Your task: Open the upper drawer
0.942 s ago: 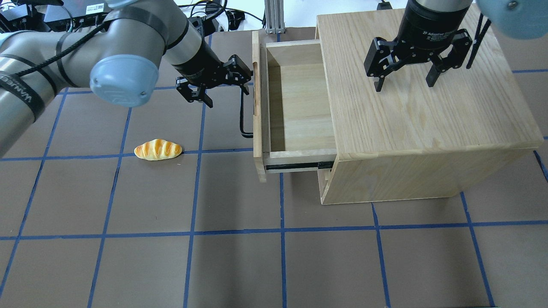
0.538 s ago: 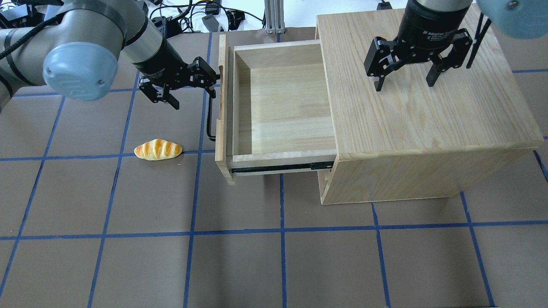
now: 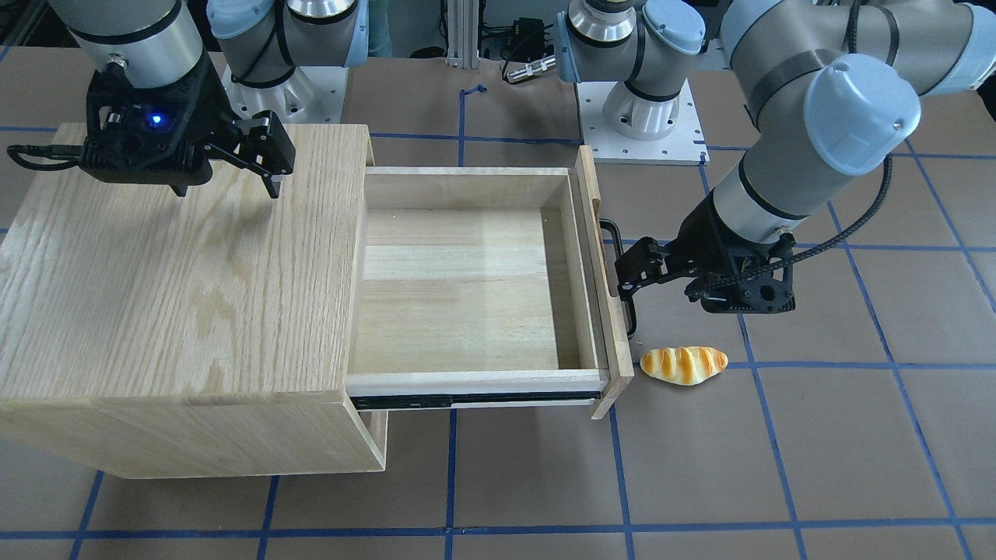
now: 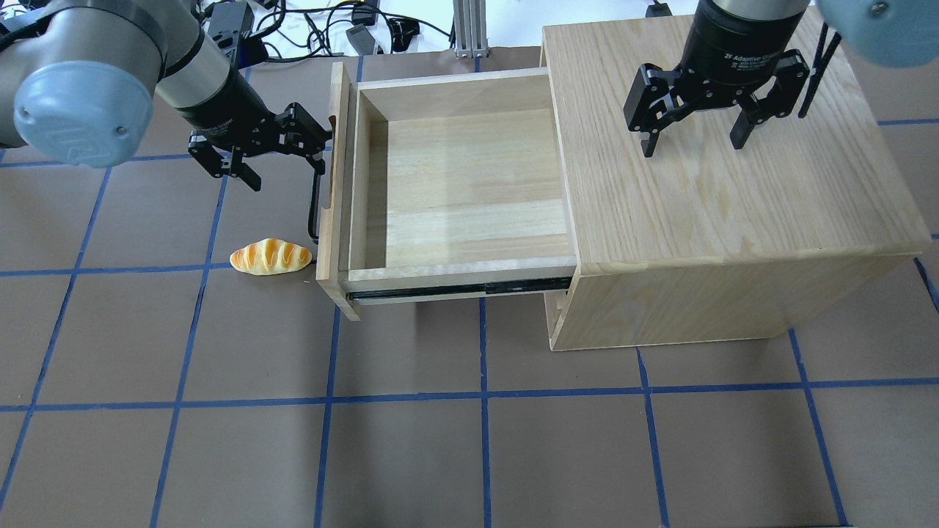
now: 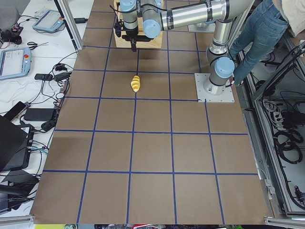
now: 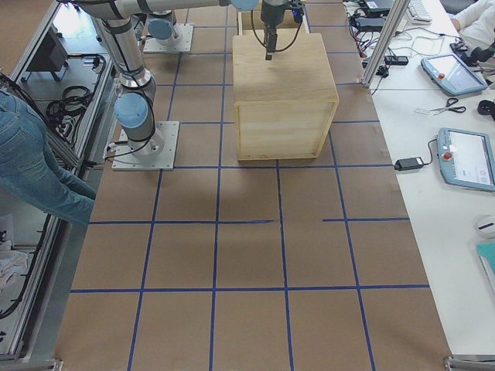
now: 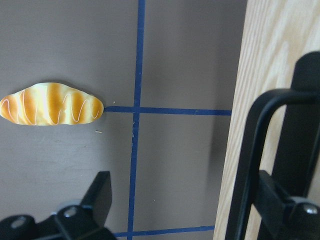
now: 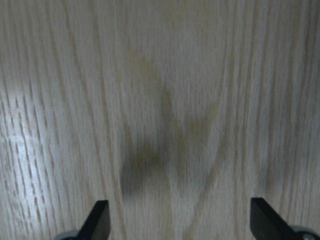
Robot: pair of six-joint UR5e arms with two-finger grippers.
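The upper drawer (image 4: 469,176) stands pulled far out of the oak cabinet (image 4: 733,183), its pale plank floor bare. Its black bar handle (image 4: 315,209) is on the oak front panel (image 4: 334,183). My left gripper (image 4: 282,170) is open at the handle, with one finger hooked behind the bar; the left wrist view shows the bar (image 7: 255,150) in front of that finger. In the front-facing view the left gripper (image 3: 634,272) is beside the drawer (image 3: 459,288). My right gripper (image 4: 693,145) is open and empty just above the cabinet top (image 8: 160,100).
A bread roll (image 4: 271,257) lies on the brown table close to the drawer's front corner, also in the left wrist view (image 7: 50,104). Cables and equipment lie beyond the table's far edge (image 4: 352,29).
My left gripper has moved left with the handle, and the drawer has slid much further out of the cabinet. The right gripper and the bread roll have not moved.
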